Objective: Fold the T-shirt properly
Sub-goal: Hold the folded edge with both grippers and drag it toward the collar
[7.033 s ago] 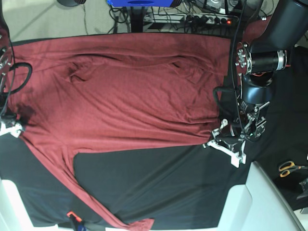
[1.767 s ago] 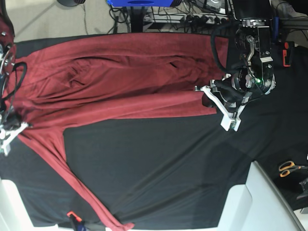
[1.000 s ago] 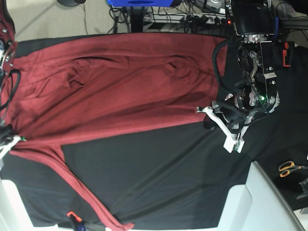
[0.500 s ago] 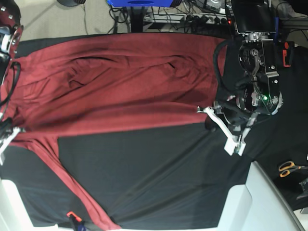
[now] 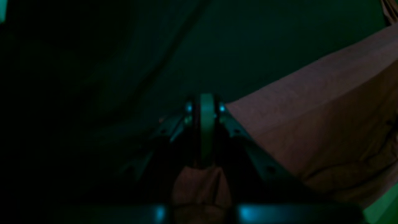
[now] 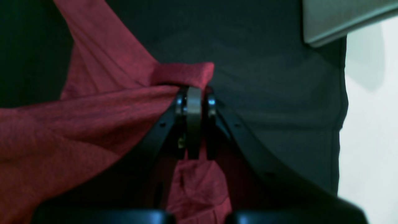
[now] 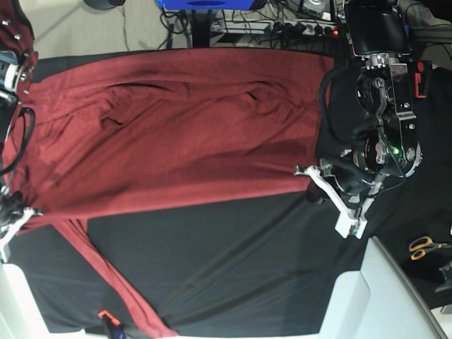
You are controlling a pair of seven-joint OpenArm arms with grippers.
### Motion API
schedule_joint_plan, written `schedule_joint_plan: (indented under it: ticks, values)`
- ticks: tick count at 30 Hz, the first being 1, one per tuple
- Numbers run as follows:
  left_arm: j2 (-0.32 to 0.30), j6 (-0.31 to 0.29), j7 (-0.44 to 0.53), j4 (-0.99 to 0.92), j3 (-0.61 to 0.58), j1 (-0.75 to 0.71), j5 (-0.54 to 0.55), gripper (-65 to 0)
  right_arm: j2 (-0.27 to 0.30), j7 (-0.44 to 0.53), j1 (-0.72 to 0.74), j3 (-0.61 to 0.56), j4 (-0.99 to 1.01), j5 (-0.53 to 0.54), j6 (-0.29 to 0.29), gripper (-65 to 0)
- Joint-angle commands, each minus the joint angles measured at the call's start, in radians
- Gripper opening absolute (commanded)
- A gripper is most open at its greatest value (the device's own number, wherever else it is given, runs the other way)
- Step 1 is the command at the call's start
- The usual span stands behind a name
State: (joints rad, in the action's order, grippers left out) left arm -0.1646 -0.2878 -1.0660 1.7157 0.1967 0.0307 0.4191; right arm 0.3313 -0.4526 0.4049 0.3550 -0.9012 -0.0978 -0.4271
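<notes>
1. The T-shirt (image 7: 176,134) lies spread across the upper half of the base view on the black table (image 7: 233,261), its long axis running left to right; one sleeve trails from the lower left edge down toward the bottom of the frame.

2. My left gripper (image 7: 326,185) sits at the right of the base view with its fingers together, clamped on the shirt's lower right corner; the left wrist view, though very dark, shows cloth bunched between them (image 5: 199,186).

3. My right gripper (image 7: 13,212) is at the far left edge of the base view; the right wrist view shows its fingers closed on a fold of red fabric (image 6: 183,73), with more cloth gathered behind them.

4. The relation I judge the next move to turn on: both pinched points sit on the shirt's lower edge, at opposite ends of its long axis; the body of the shirt lies above that line in the base view, toward the top of the frame; neither arm is nearer, each holds its own end.

5. Hard to read: the left wrist view is almost black and tinted green; the right gripper is cut off at the base frame's edge; the sleeve's end runs out of the bottom of the frame.
</notes>
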Motion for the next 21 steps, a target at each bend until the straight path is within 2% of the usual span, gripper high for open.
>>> schedule_joint_plan:
  ticks: [1, 7, 16, 21]
  values:
    - [-0.008, -0.004, 0.014, 0.017, 0.004, 0.015, 0.007, -65.0, 0.021, 0.021, 0.029, 0.002, -0.011, 0.002, 0.010, -65.0]
    - [-0.008, -0.004, 0.014, 0.013, 0.004, 0.042, 0.007, -65.0, 0.018, 0.062, 0.029, 0.002, -0.009, 0.002, 0.010, -65.0]
    - [-0.008, -0.004, 0.014, 0.017, 0.004, 0.053, 0.005, -65.0, 0.016, 0.065, 0.032, 0.002, -0.009, 0.002, 0.010, -65.0]
    - [-0.008, -0.004, 0.014, 0.019, 0.004, 0.056, 0.004, -65.0, 0.001, 0.116, 0.030, 0.002, -0.009, 0.003, 0.010, -65.0]
